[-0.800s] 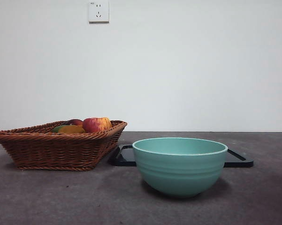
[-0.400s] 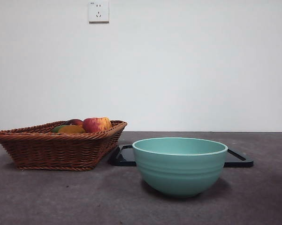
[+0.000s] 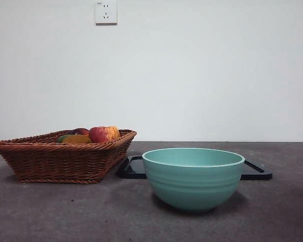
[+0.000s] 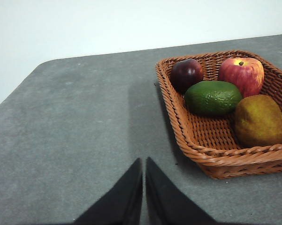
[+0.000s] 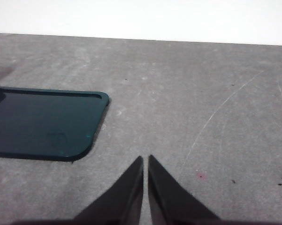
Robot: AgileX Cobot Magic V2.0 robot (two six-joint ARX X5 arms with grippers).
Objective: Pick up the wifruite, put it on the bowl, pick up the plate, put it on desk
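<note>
Nothing of the task done yet, by the look of things. Desk (image 3: 50, 212); wicker basket (image 4: 187, 136); mint bowl (image 3: 193, 177), seemingly empty (interior hidden); dark plate (image 5: 42, 124) behind it; wifruite (image 4: 259, 120) lying in basket. Left gripper (image 4: 144, 161), jaws together, hangs near the basket, apart from fruit. Right gripper (image 5: 145, 159), likewise closed, beside plate.

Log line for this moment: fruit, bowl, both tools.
wifruite in basket | bowl on desk | left tool shut, empty | right tool shut, empty
</note>
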